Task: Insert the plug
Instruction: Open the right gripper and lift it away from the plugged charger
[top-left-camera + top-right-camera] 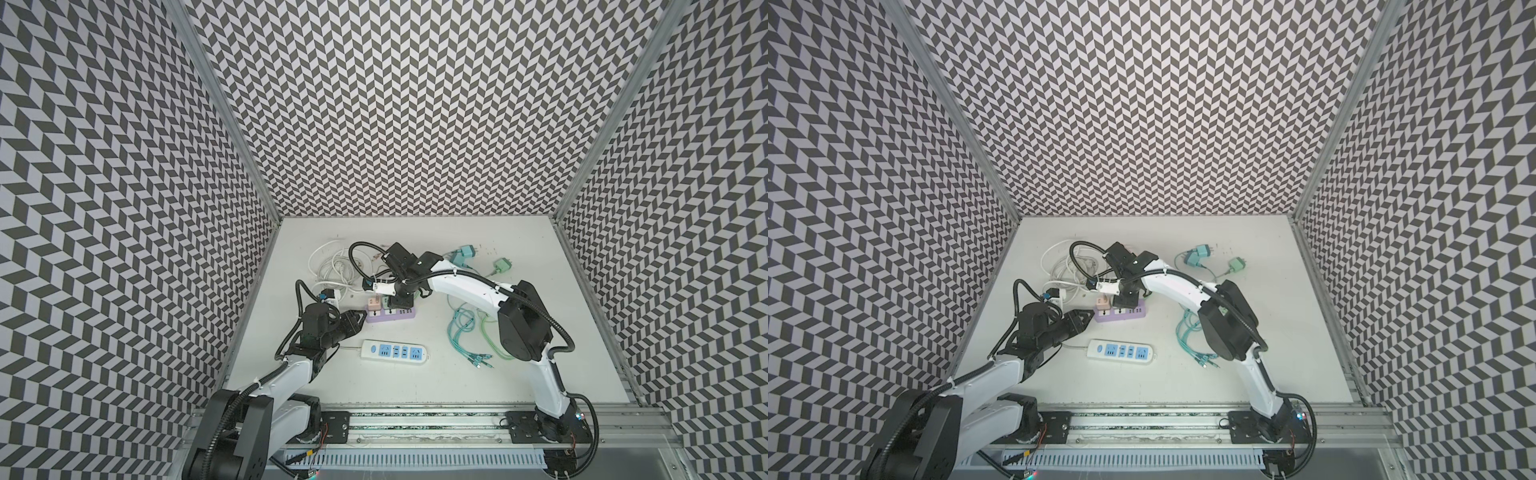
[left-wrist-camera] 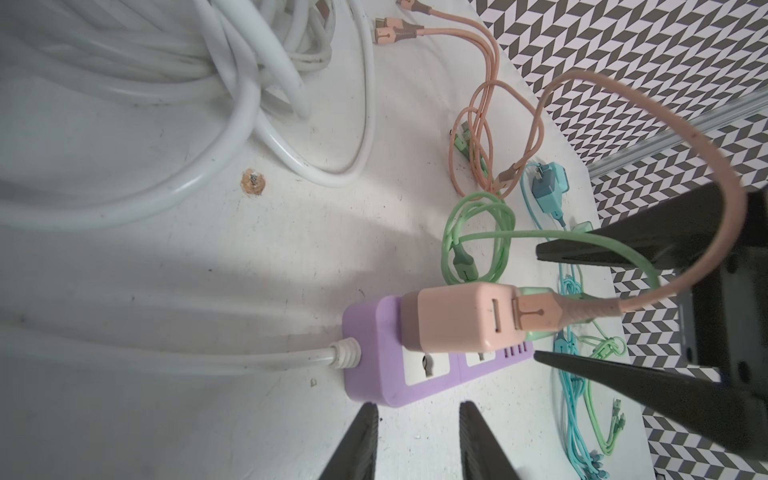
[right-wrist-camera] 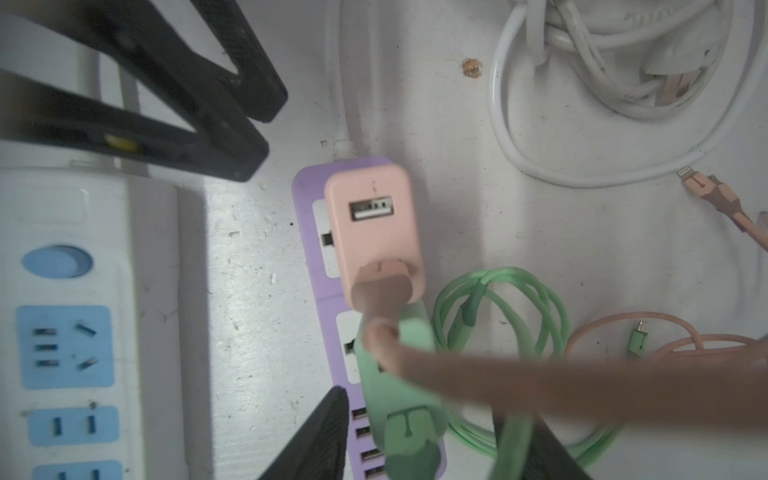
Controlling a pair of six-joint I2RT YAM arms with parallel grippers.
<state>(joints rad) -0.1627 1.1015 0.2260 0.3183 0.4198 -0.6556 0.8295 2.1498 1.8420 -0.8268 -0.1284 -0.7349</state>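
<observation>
Right wrist view: right tool (image 3: 424, 415) wide astride green plug (image 3: 390, 403); left tool (image 3: 266, 133) narrow, empty.

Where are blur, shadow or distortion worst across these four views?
Right wrist view: the pink cable near the lens is smeared out of focus and the white power strip is soft; the pink charger is sharp. Left wrist view: broad soft shadows band the table. In both top views: even light, walls splayed by the wide lens.

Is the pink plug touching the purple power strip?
Touching. The left wrist view shows the pink plug standing with its base flush against the socket face of the purple power strip, with no gap between them.
</observation>
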